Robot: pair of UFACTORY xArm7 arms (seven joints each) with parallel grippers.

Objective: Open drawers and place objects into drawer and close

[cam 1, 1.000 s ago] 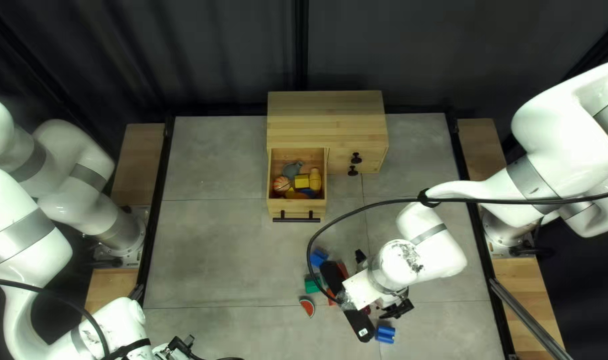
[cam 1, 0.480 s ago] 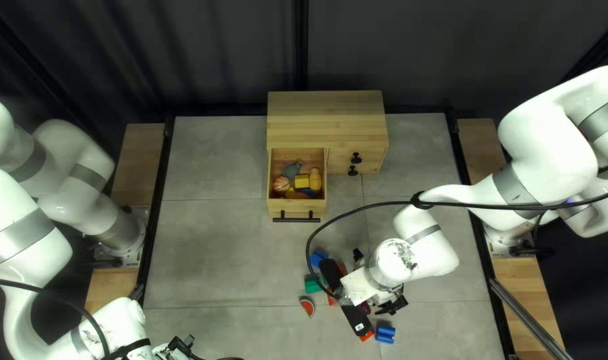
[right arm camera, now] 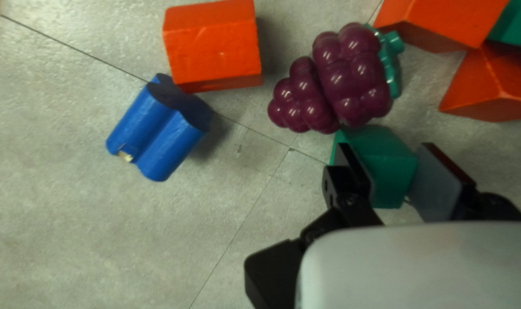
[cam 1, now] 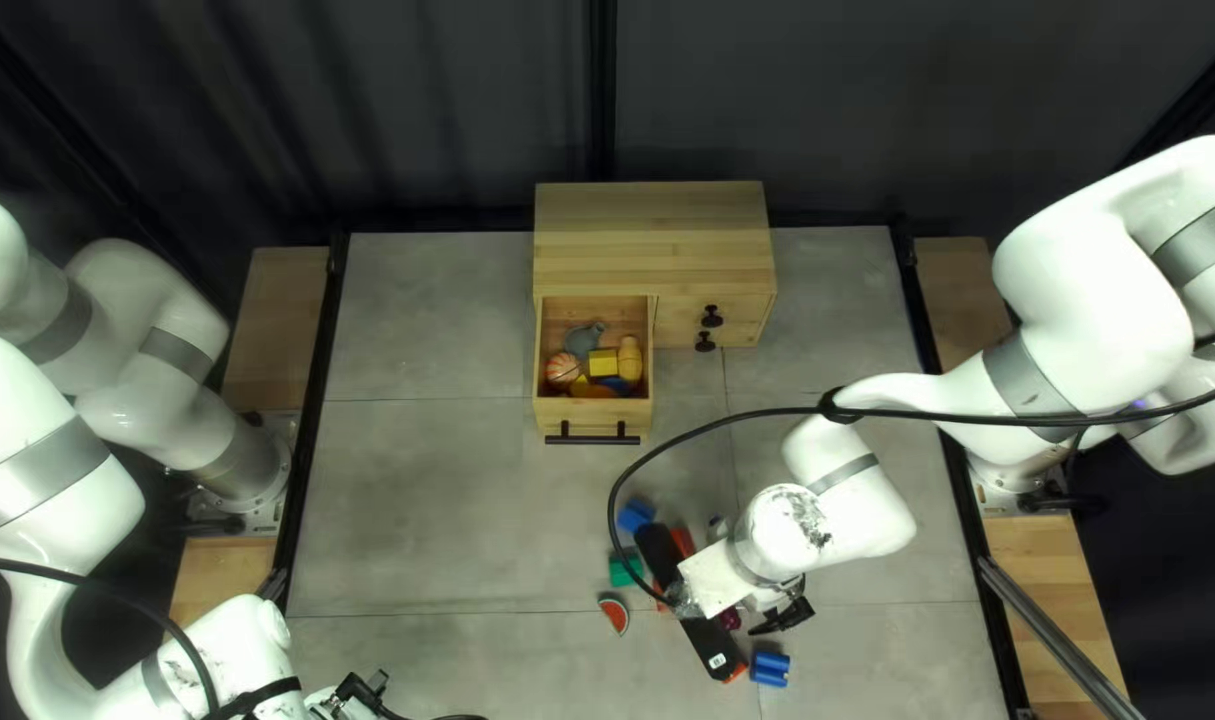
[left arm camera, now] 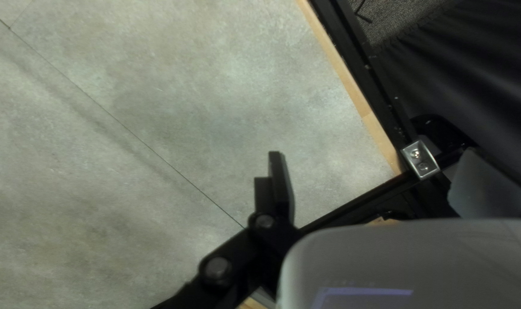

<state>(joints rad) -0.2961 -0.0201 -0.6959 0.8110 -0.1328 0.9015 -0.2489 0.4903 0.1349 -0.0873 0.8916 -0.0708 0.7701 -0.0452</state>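
Observation:
In the right wrist view my right gripper (right arm camera: 387, 165) is shut on a green block (right arm camera: 372, 143), one black finger on each side of it, low on the table. Purple toy grapes (right arm camera: 333, 79) lie just ahead of it, touching the block. An orange block (right arm camera: 212, 45) and a blue ridged block (right arm camera: 157, 128) lie further off to the side. The wooden drawer chest (cam 1: 653, 245) stands at the back, its left drawer (cam 1: 592, 410) pulled out and holding several toys. My left gripper (cam 1: 362, 690) hangs open over bare table at the near left edge, one finger (left arm camera: 280, 180) showing.
More toys lie around my right wrist: a blue block (cam 1: 636, 517), a green block (cam 1: 624, 571), a watermelon slice (cam 1: 616, 612), red blocks (right arm camera: 492, 83). The chest's two right drawers with black knobs (cam 1: 711, 320) are shut. A black cable (cam 1: 668, 445) loops over the table.
My right gripper has closed on the green block, and the right wrist has shifted slightly left toward the toy pile. The left arm has not moved.

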